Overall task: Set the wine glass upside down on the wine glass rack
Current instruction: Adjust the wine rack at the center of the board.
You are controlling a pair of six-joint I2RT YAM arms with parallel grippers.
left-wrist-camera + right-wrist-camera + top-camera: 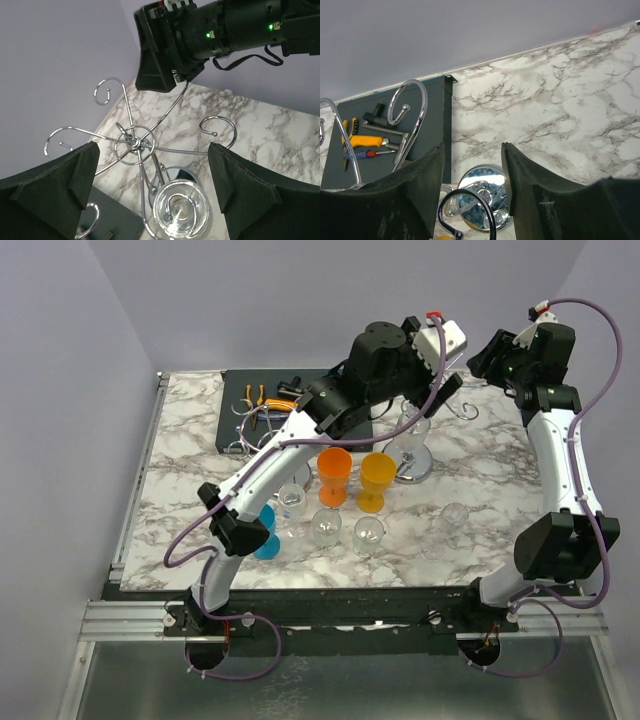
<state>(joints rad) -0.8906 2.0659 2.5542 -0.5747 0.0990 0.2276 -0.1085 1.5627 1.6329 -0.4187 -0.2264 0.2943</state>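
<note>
Wine glass point(181, 213) looks hung foot-up on the rack point(134, 142), just below its hub. Left tool point(152, 172) above rack, wide open, empty. Right tool point(472, 172) beside rack, half open, empty. Remaining: retract.

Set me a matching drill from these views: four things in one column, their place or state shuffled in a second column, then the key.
Things
1. blue glass
2. pliers
3. rack
4. left hand

Place or state
A. open, above the rack's hub
B. lying on the dark mat
C. close beside the left arm
D. standing on a shiny round base, far side of the marble

Pairs: 1-C, 2-B, 3-D, 4-A
</note>
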